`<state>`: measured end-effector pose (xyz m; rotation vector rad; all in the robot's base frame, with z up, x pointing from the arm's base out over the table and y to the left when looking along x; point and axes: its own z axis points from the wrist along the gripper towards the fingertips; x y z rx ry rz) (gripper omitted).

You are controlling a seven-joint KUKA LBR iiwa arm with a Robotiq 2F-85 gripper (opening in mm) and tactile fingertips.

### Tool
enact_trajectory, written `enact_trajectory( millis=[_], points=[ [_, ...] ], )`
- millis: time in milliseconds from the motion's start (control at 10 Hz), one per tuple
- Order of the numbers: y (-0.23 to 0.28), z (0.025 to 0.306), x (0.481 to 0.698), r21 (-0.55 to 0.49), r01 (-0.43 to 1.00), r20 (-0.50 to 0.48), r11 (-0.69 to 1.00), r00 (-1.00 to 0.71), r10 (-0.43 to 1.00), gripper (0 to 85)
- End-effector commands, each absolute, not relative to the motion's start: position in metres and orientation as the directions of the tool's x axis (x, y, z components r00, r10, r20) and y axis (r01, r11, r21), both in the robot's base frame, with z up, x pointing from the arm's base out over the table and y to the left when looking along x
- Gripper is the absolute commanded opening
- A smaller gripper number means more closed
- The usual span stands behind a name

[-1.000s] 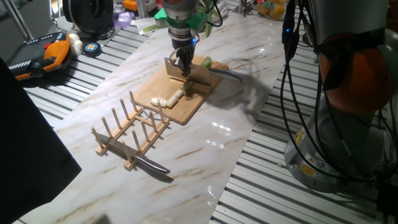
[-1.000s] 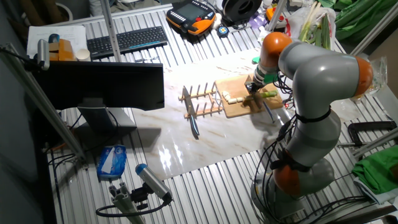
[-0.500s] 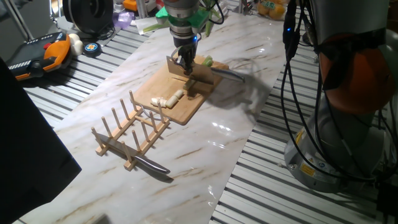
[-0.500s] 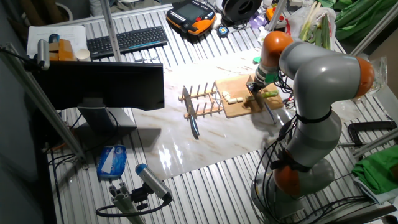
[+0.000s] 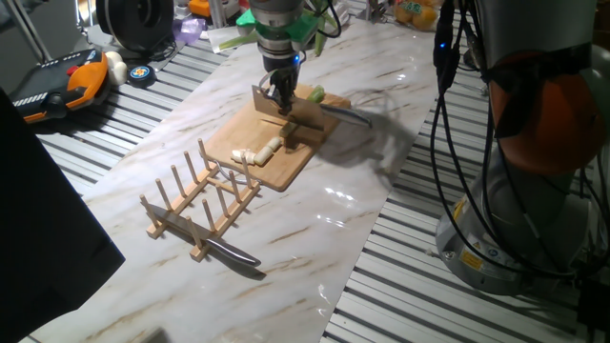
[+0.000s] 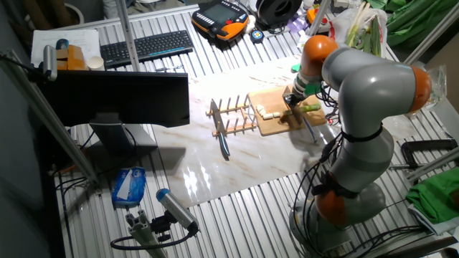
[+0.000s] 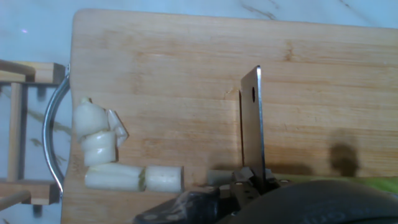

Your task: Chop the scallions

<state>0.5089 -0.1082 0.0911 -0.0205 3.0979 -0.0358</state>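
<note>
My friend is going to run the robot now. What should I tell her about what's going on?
Hand: over the far end of the cutting board, holding a small cleaver with the blade upright; the fingers are hidden, so the grip cannot be seen.
Scallions: several cut white pieces sit near the board's end closest to the wooden rack. The uncut green stalk lies at the far edge, by the hand.
Done: a few pieces chopped.
Left: chop the remaining stalk.
Also: a second knife rests in the rack.
</note>
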Motion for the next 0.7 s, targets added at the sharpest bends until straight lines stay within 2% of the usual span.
enact_trajectory(
  millis=[0, 600],
  points=[
    [-0.1080, 0.0915, 0.5090, -0.022, -0.013, -0.045, 1.000, -0.999, -0.014, 12.7],
    [-0.1078, 0.0949, 0.5094, -0.024, -0.013, -0.057, 1.000, -0.998, -0.014, 14.0]
  ],
)
